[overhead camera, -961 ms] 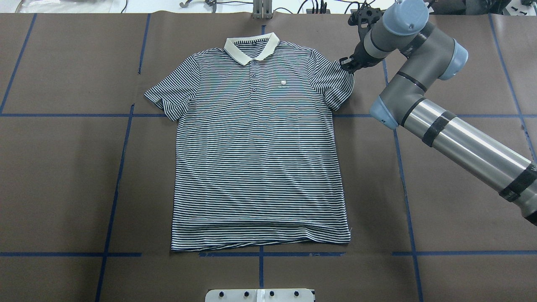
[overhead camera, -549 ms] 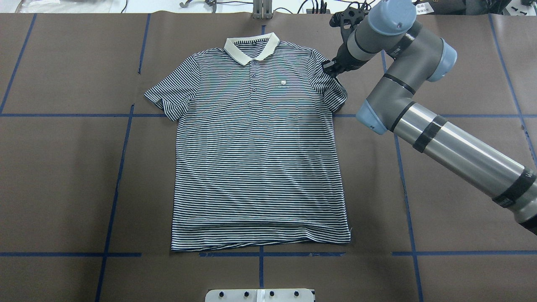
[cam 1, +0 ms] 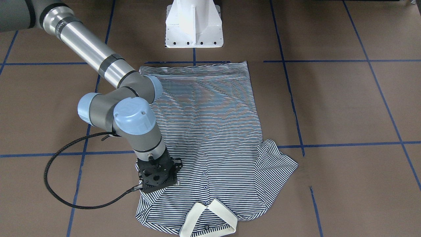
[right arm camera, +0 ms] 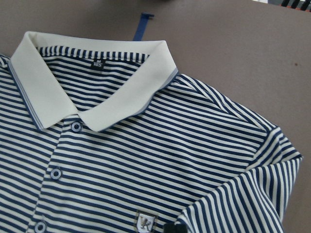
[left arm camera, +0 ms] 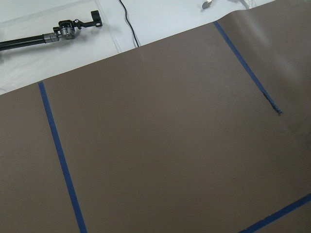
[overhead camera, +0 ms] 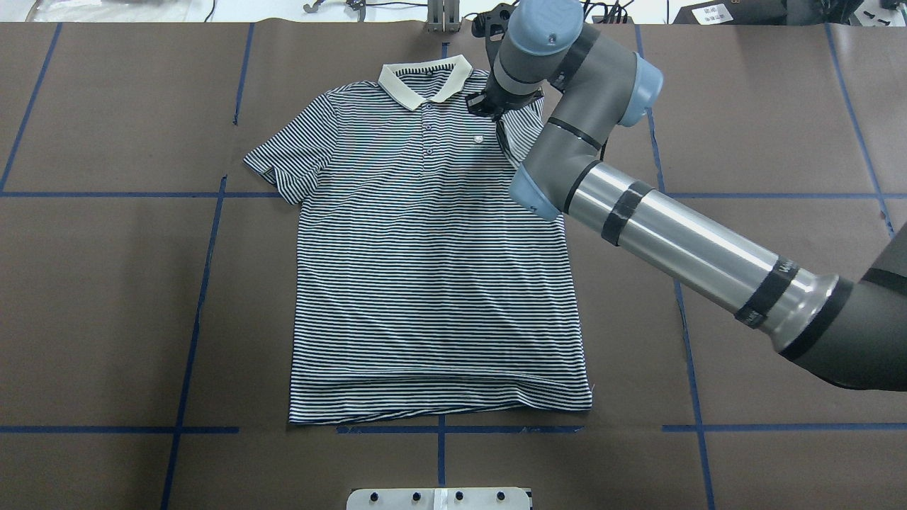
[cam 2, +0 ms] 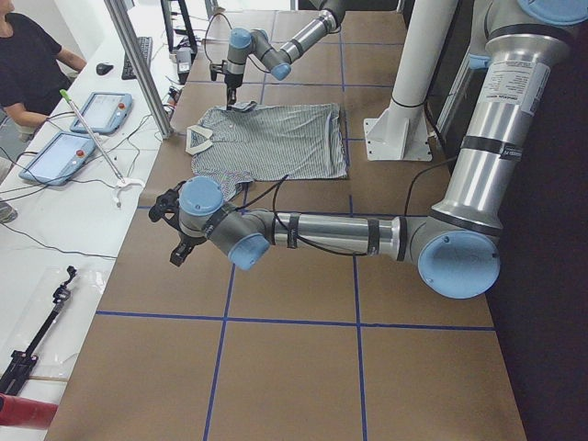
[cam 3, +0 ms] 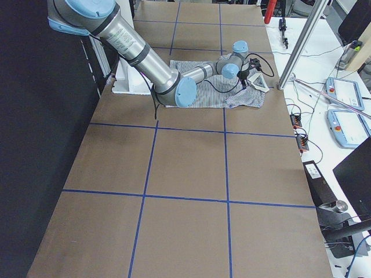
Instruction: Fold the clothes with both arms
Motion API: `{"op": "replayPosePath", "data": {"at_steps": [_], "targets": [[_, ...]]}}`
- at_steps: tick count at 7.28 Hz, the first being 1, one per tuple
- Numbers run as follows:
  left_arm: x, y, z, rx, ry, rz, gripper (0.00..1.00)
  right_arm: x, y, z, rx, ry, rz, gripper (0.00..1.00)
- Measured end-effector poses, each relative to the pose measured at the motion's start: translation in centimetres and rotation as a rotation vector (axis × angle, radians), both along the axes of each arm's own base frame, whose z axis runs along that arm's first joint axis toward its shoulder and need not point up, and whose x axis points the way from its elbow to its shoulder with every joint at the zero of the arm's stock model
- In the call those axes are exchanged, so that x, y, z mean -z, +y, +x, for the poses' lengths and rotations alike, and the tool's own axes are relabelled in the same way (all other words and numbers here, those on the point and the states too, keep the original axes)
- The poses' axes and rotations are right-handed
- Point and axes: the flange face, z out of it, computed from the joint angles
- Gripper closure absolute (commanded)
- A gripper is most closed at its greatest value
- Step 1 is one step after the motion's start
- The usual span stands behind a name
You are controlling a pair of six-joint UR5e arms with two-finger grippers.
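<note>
The striped polo shirt (overhead camera: 425, 283) lies flat, front up, with its cream collar (overhead camera: 425, 78) at the far side. My right gripper (overhead camera: 487, 108) is shut on the sleeve on the overhead view's right. It holds that sleeve folded inward over the chest, beside the small logo (overhead camera: 478, 139). In the right wrist view the folded sleeve (right arm camera: 243, 204) lies over the chest near the logo (right arm camera: 144, 222). The other sleeve (overhead camera: 283, 163) lies spread out. My left gripper (cam 2: 177, 250) hangs over bare table far from the shirt, and I cannot tell whether it is open.
The white pedestal base (cam 1: 194, 24) stands at the robot's side of the table. A black cable (cam 1: 56, 184) loops from the right wrist over the mat. Blue tape lines (overhead camera: 198, 283) cross the brown mat. An operator (cam 2: 28, 64) and tablets (cam 2: 60, 156) are at a side table.
My right gripper has moved left from the sleeve's outer edge to over the chest, drawing the sleeve inward over the shirt. The rest of the shirt has not moved.
</note>
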Motion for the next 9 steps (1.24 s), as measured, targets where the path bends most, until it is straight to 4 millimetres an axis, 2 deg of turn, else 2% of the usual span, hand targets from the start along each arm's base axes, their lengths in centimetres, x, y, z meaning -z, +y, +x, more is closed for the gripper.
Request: {"op": "replayPosePath", "data": {"at_steps": [1,2,3,4,5,6,7,8,9], "targets": [[0.3,0.3,0.0,0.0,0.002,0.006,0.0,0.6,0.0,-2.1,-0.012,0.026,0.004,0.1],[0.4,0.7,-0.1,0.001,0.003,0.009,0.0,0.5,0.3,-3.2,-0.016,0.034,0.012,0.0],[0.5,1.0,-0.1,0.003,0.005,0.008,0.0,0.0,0.5,-3.6,-0.02,0.028,0.024,0.0],[1.5,1.0,0.1,0.012,0.014,0.011,0.0,0.0,0.6,-3.6,-0.034,0.01,0.018,0.0],[3.3,1.0,1.4,0.019,0.035,0.013,0.0,0.9,0.9,-3.4,-0.052,-0.02,-0.019,0.0],[5.5,0.6,4.5,0.026,0.076,-0.019,0.0,2.7,1.7,-2.8,-0.056,-0.032,-0.081,0.0],[8.0,-0.1,9.4,0.07,0.118,-0.099,0.0,5.0,3.0,-1.4,-0.051,-0.002,-0.152,0.0],[10.1,-0.4,15.3,0.158,0.143,-0.188,0.0,7.0,4.2,0.6,-0.049,0.038,-0.222,0.0],[11.8,-0.3,20.8,0.247,0.172,-0.27,0.0,7.8,4.8,3.4,-0.046,0.058,-0.285,0.0]]}}
